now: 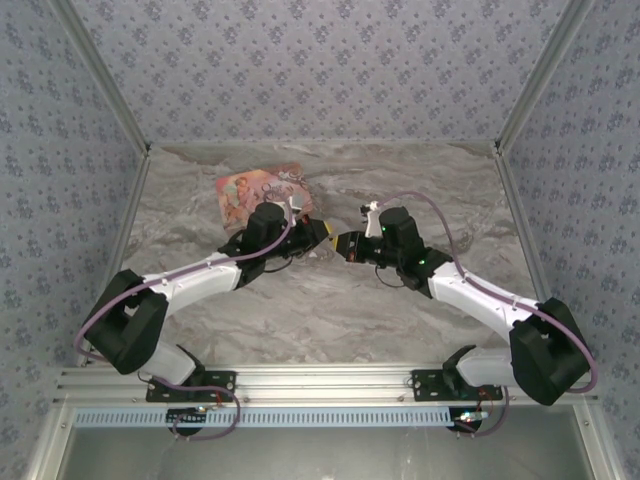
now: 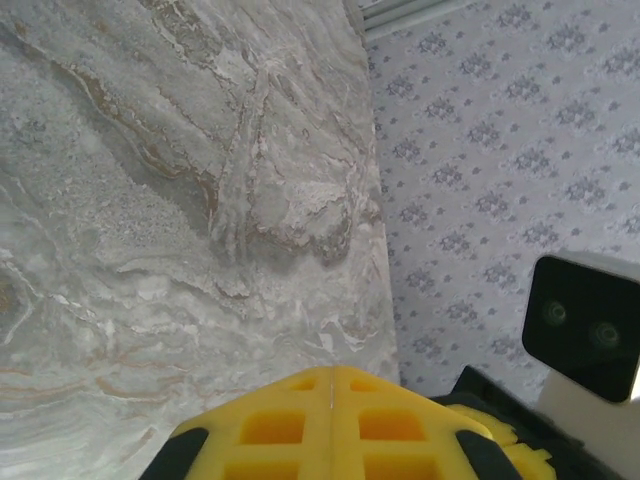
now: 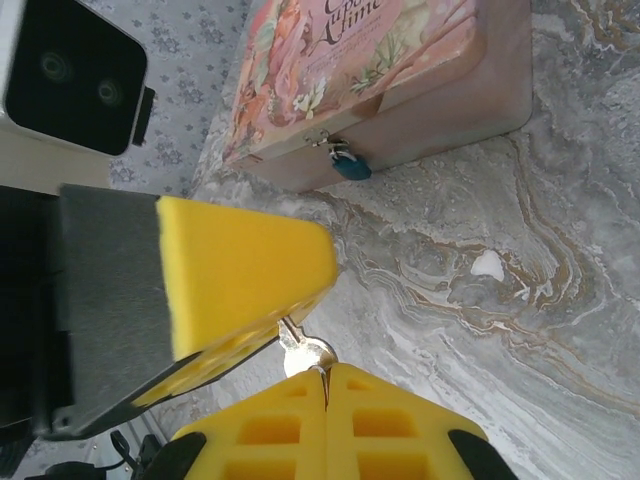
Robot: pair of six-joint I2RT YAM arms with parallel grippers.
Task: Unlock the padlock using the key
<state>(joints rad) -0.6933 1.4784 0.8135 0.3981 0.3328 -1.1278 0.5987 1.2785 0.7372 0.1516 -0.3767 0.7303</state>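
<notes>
Marbled grey surface [image 1: 330,310], flowered wallpaper on three sides, and you had both arms reaching in to meet over the middle. Your right pincer [image 3: 326,385] was clenched, yellow fingers pressed together at the seam, with the silver key [image 3: 303,352] nipped by its bow right at the tips. Your left pincer [image 2: 331,388] was clamped too, its fingers meeting with no gap in its own wrist view. Whether it also pinched the key's tip, I couldn't tell, because the blade ran in under its lower edge.

In the right wrist view the key's long axis lay from 5 o'clock at the bow to 11 o'clock at the blade. And there was the padlock [image 3: 350,166]: tiny, blue, hanging from the clasp on the front wall of the pink tin [image 3: 370,60], at 12 o'clock from the key and well apart from it. Its body drooped toward 5 o'clock with the shackle up at 11, so its long axis ran near parallel to the key. The keyhole was too small to make out.

Progress, by my read: key in hand, and that was the done part. Left to do: carry it to the lock, find the keyhole, insert, turn, spring the shackle. Early days.
</notes>
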